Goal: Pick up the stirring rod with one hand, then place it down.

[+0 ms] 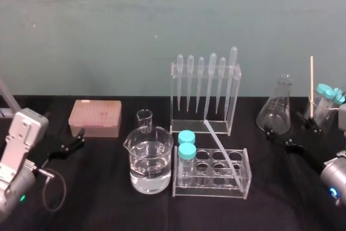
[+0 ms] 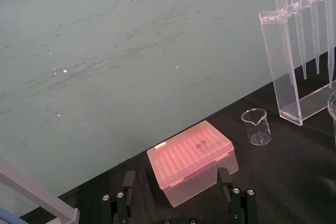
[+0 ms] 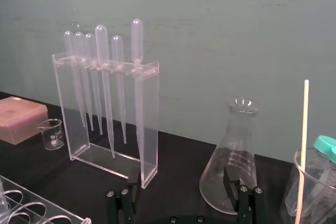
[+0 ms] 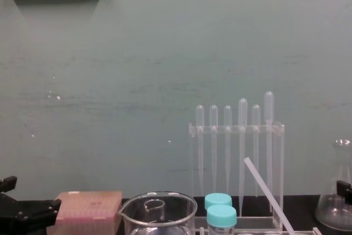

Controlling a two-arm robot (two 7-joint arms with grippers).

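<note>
The stirring rod (image 1: 223, 149) is leaning at a slant in the clear test tube rack (image 1: 211, 194). Its lower end is sitting in a hole on the rack's right side, and its upper end is pointing toward the pipette rack (image 1: 236, 96) behind. Both are standing on the black bench (image 1: 108, 201). The left pincer (image 2: 176, 179) is hanging with fingers apart before the pink tip box (image 2: 191, 161), well apart from the rod. The right pincer (image 3: 181, 182) is also apart and holding nothing, near the Erlenmeyer flask (image 3: 233, 156).
</note>
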